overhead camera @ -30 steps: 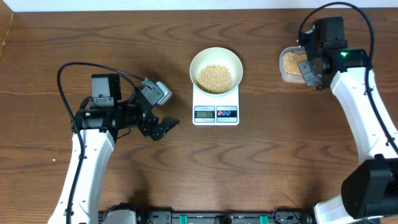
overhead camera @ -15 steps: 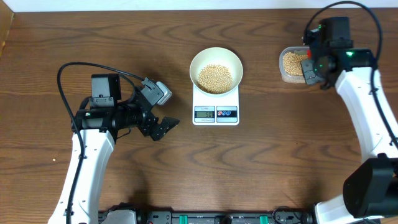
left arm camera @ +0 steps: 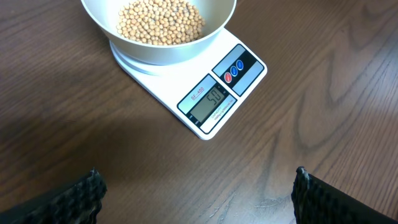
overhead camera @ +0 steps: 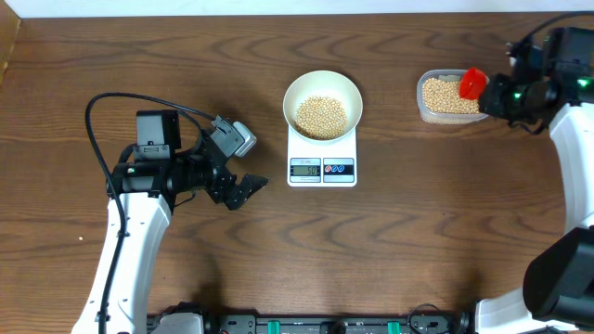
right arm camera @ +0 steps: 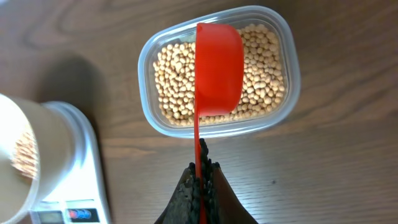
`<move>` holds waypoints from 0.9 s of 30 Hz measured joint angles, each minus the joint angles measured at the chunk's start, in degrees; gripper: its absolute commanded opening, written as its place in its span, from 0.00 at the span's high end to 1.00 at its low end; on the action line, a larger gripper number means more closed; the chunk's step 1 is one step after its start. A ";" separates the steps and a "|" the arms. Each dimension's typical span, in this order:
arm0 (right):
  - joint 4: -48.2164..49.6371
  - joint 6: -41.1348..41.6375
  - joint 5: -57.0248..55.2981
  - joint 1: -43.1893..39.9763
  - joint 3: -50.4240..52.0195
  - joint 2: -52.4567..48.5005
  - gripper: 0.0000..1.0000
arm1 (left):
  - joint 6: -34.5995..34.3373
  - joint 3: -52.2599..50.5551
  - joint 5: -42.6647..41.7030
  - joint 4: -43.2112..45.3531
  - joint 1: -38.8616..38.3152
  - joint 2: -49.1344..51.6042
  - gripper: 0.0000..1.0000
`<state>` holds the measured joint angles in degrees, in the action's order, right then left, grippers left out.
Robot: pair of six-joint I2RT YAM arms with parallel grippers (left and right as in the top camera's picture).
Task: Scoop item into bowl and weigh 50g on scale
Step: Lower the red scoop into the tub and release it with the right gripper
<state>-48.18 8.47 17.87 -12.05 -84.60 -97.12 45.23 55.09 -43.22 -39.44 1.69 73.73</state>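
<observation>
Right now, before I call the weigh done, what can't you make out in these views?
- Scale, overhead: display digits small and hard to read.
- Scoop, right wrist: held in the right tool, only its red outside shows; its load is hidden.
- Bowl, right wrist: cut off by the left edge.

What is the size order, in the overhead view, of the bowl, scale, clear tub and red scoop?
1. The bowl and the scale: similar width; the bowl hides part of the scale, so I do not rank them.
2. The clear tub.
3. The red scoop.
</observation>
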 measured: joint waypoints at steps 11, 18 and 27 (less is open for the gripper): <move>2.38 12.87 4.07 -2.21 4.55 -0.57 0.87 | -0.02 0.00 0.00 0.00 0.00 0.00 0.02; 2.89 15.87 4.59 -2.21 4.96 -0.96 0.45 | -0.02 0.00 0.00 0.00 0.00 0.00 0.02; 2.97 17.51 4.70 -2.19 4.98 -0.96 0.16 | 0.00 0.00 0.00 0.00 0.00 0.00 0.02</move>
<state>-45.21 25.98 22.57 -14.24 -79.61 -98.08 45.23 55.09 -43.22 -39.44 1.69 73.73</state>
